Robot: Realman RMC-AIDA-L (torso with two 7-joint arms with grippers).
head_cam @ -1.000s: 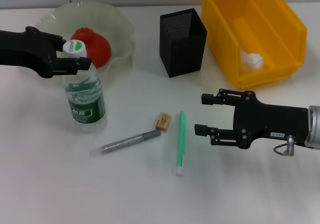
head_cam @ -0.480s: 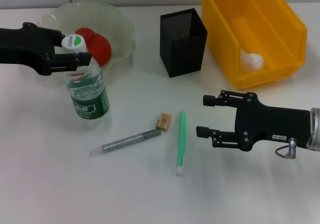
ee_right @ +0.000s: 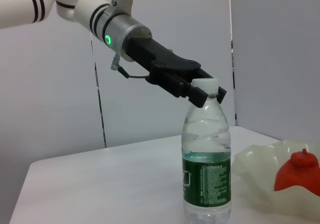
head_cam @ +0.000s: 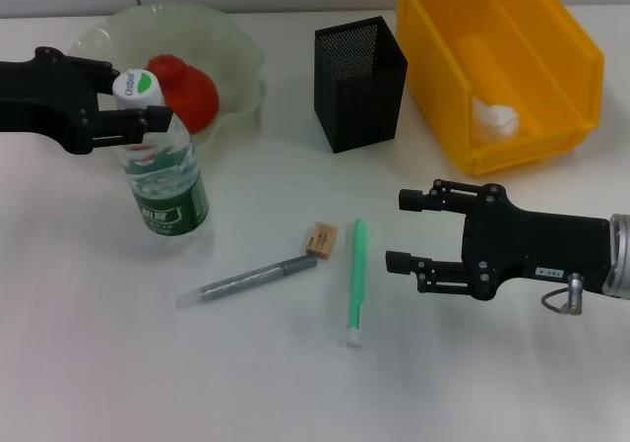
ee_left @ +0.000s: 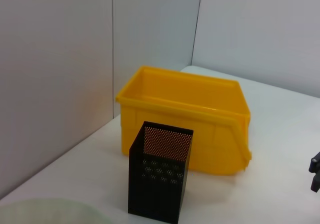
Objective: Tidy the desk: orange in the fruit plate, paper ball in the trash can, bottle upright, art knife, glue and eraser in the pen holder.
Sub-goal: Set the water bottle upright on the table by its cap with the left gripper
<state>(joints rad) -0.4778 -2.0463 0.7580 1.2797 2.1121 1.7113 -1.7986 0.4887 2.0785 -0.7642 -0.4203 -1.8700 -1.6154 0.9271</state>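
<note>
My left gripper [head_cam: 141,95] is shut on the white cap and neck of the bottle [head_cam: 167,186], which stands almost upright on the table in front of the fruit plate [head_cam: 241,58]; the right wrist view shows the bottle [ee_right: 206,159] held at the cap by the left gripper [ee_right: 205,92]. The orange [head_cam: 185,90] lies in the fruit plate. The paper ball [head_cam: 495,117] lies in the trash can [head_cam: 551,38]. The eraser [head_cam: 321,238], art knife [head_cam: 251,280] and glue [head_cam: 355,280] lie on the table. My right gripper [head_cam: 400,229] is open and empty, just right of the glue. The pen holder [head_cam: 359,83] stands at the back.
The left wrist view shows the pen holder [ee_left: 160,176] standing in front of the trash can [ee_left: 185,119], with a wall behind. The orange [ee_right: 297,171] and the fruit plate [ee_right: 257,166] stand close behind the bottle.
My left gripper has moved only slightly, and the bottle is still nearly upright. The right gripper has barely moved.
</note>
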